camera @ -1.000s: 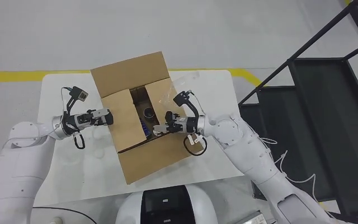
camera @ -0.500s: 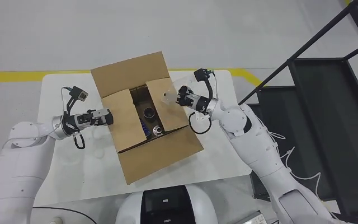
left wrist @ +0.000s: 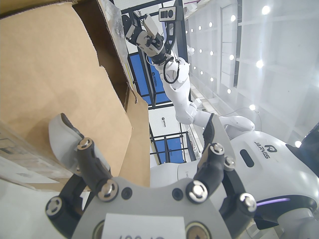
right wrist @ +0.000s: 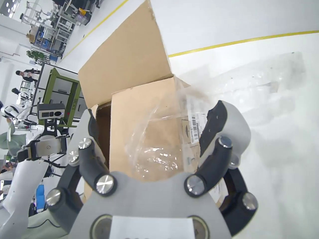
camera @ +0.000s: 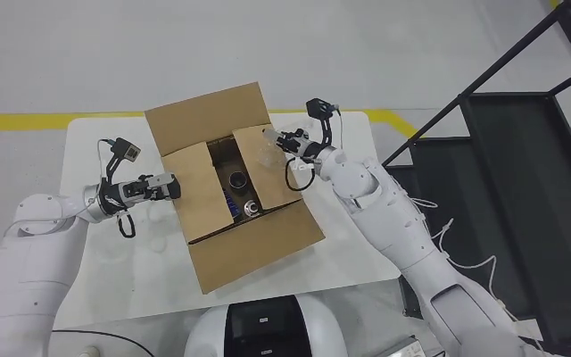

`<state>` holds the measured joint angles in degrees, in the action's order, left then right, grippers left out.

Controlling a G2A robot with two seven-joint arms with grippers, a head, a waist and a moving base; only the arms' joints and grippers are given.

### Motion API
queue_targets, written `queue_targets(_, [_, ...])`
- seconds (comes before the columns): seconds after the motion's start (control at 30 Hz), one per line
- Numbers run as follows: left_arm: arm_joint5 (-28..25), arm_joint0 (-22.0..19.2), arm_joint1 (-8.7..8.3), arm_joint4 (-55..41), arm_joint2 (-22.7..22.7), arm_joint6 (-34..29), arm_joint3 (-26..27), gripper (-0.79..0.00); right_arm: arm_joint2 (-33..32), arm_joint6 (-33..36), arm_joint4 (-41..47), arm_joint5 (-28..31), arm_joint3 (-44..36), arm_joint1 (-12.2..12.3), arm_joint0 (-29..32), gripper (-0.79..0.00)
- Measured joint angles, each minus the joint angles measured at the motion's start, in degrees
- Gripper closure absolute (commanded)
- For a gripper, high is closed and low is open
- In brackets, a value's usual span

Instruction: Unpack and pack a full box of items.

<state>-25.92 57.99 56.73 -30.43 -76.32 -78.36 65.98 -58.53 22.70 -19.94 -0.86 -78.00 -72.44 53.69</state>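
An open cardboard box (camera: 234, 234) stands mid-table with its flaps spread. Inside lie a dark round can (camera: 236, 181), a blue item (camera: 230, 206) and a small white-capped piece (camera: 251, 209). My right gripper (camera: 287, 143) (right wrist: 152, 120) is open at the box's far right flap (right wrist: 139, 115). A crumpled clear plastic bag (right wrist: 162, 135) (camera: 268, 150) lies over that flap between its fingers. My left gripper (camera: 167, 186) (left wrist: 137, 128) is open at the box's left side (left wrist: 49, 80), one finger (left wrist: 63, 130) close against the cardboard. The right gripper (left wrist: 139, 34) also shows beyond the box.
More clear plastic film (right wrist: 261, 83) lies on the white table (camera: 348, 259) beyond the right flap. A black metal frame (camera: 482, 134) stands to the table's right. A yellow floor line (camera: 53, 120) runs behind the table.
My right gripper has come up out of the box and swung to the far right flap, beside the clear bag. The left arm has stayed put.
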Motion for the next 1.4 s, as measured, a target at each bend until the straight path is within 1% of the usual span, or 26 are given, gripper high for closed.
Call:
queue_targets(0.1, [0.0, 0.0, 0.00, 0.0, 0.0, 0.1, 0.1, -0.785, -0.9, 2.4, -2.1, 2.4, -2.0, 0.6, 1.1, -0.785])
queue_targets(0.2, [0.2, -0.1, 0.03, 1.0, 0.0, 2.4, 2.4, -0.785, -3.3, 4.7, -2.1, 4.4, -5.5, 1.3, 3.4, -0.785])
queue_targets(0.3, [0.4, -1.3, 0.15, 2.3, 0.9, 3.1, 3.8, -0.785, -6.0, 6.8, -1.4, 5.7, -9.3, 2.1, 5.9, -0.785])
queue_targets(0.4, [0.0, -3.1, 0.55, 1.4, 2.3, 3.0, 3.9, -0.785, -8.5, 8.1, -0.3, 6.3, -12.4, 2.6, 8.0, -0.785])
queue_targets(0.53, [-1.3, -6.3, 1.54, -0.5, 5.0, 4.0, 1.8, -0.785, -11.3, 8.3, 0.0, 6.0, -14.7, 3.1, 10.0, -0.785])
queue_targets(0.7, [-3.0, -11.9, 3.51, -5.6, 9.8, 3.0, -4.5, -0.785, -13.9, 9.0, -0.4, 5.3, -16.8, 3.7, 11.8, -0.785])
queue_targets(0.77, [-3.0, -12.8, 3.82, -6.0, 10.7, 3.0, -5.9, -0.785, -14.6, 9.8, -0.6, 5.7, -17.7, 3.8, 12.3, -0.785])
queue_targets(0.93, [-3.0, -12.7, 3.78, -6.0, 10.6, 3.0, -5.8, -0.785, -15.6, 12.2, -2.4, 8.9, -18.7, 4.4, 13.5, -0.785])
queue_targets(1.0, [-3.0, -12.7, 3.78, -6.0, 10.6, 3.0, -5.8, -0.785, -15.4, 16.0, -6.0, 11.1, -18.0, 4.9, 14.1, -0.785])
queue_targets(1.07, [-3.0, -12.7, 3.78, -6.0, 10.6, 3.0, -5.8, -0.785, -15.2, 18.7, -8.1, 11.4, -16.7, 5.1, 14.8, -0.785])
queue_targets(1.17, [-2.9, -12.5, 3.77, -5.9, 10.5, 3.2, -5.7, -0.785, -14.2, 20.6, -3.5, 11.1, -15.3, 5.0, 15.5, -0.785])
queue_targets(1.3, [-2.9, -9.8, 3.33, -5.3, 8.7, 7.4, -3.3, -0.785, -12.6, 20.6, 0.3, 10.5, -13.5, 4.7, 15.5, -0.785])
queue_targets(1.4, [-3.1, -8.2, 2.87, -5.0, 6.9, 8.9, -1.4, -0.785, -11.1, 21.0, 2.4, 10.3, -12.8, 4.4, 15.1, -0.785])
